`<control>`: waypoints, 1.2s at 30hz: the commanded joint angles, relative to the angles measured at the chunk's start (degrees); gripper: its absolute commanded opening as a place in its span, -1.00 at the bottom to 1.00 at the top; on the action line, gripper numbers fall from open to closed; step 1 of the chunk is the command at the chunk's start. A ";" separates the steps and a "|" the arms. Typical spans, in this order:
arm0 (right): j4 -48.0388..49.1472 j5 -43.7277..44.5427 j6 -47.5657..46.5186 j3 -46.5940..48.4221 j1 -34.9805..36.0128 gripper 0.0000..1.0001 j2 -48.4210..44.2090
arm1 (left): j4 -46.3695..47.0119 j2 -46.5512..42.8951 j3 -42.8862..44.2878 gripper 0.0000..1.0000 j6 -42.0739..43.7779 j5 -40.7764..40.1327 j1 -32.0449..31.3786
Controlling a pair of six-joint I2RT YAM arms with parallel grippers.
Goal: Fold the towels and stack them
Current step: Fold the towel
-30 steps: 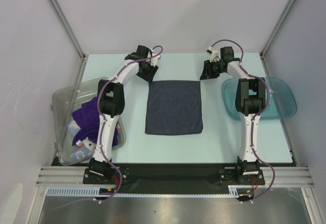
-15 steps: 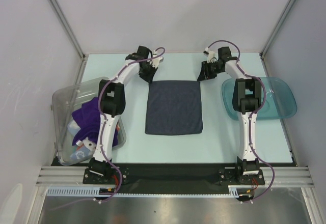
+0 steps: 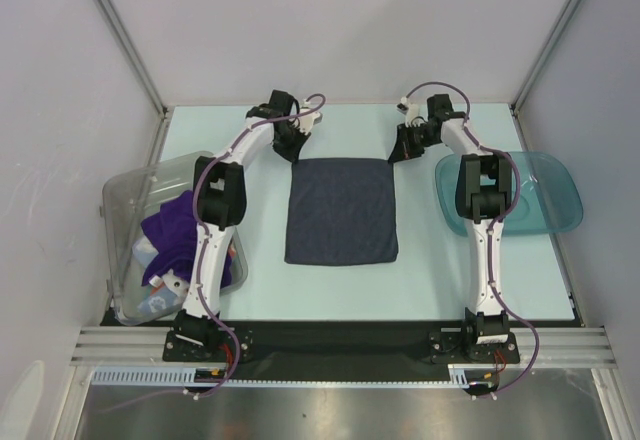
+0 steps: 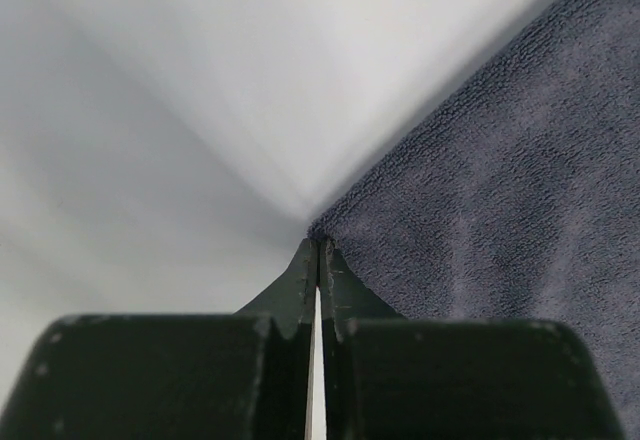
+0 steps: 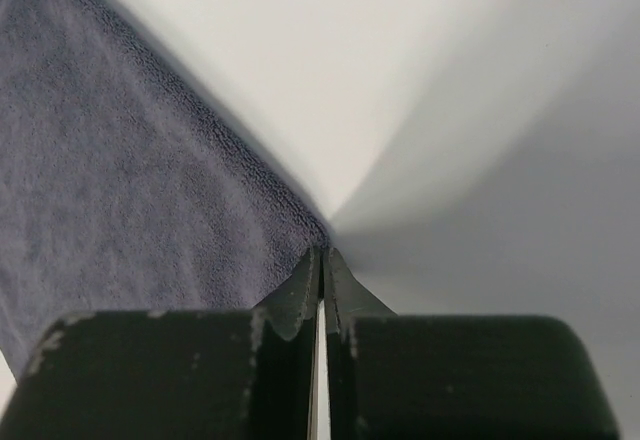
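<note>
A dark navy-grey towel [image 3: 341, 210] lies flat in the middle of the table. My left gripper [image 3: 296, 152] sits at its far left corner and my right gripper [image 3: 398, 152] at its far right corner. In the left wrist view the left gripper [image 4: 318, 245] is shut, its tips pinching the corner of the towel [image 4: 500, 180]. The right gripper [image 5: 322, 253] is likewise shut on the other corner of the towel [image 5: 110, 160]. A purple towel [image 3: 175, 235] and a light blue one [image 3: 155, 303] lie in the bin at the left.
The clear plastic bin [image 3: 125, 195] stands at the table's left edge beside the left arm. A teal translucent tray [image 3: 555, 205] sits at the right edge, partly under the right arm. Enclosure walls and posts ring the table.
Both grippers have closed at the towel's far corners. The right gripper has moved a little toward its corner. The towel lies as before.
</note>
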 commanded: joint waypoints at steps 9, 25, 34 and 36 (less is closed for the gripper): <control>2.70 3.15 -2.84 1.19 -0.76 -1.00 -5.86 | 5.30 -8.23 -1.01 -0.99 2.86 -4.79 0.30; 12.53 4.20 -1.70 -12.25 -0.67 -1.00 -17.28 | 8.90 -16.67 -8.46 -0.99 1.19 -6.64 0.12; 19.48 9.38 0.94 -30.09 2.14 -1.00 -30.71 | 14.44 -30.55 -24.97 -0.99 -2.06 -6.20 -0.76; 20.27 10.61 1.90 -33.94 2.93 -1.00 -33.53 | 15.58 -33.27 -28.24 -0.99 -2.42 -6.72 -1.19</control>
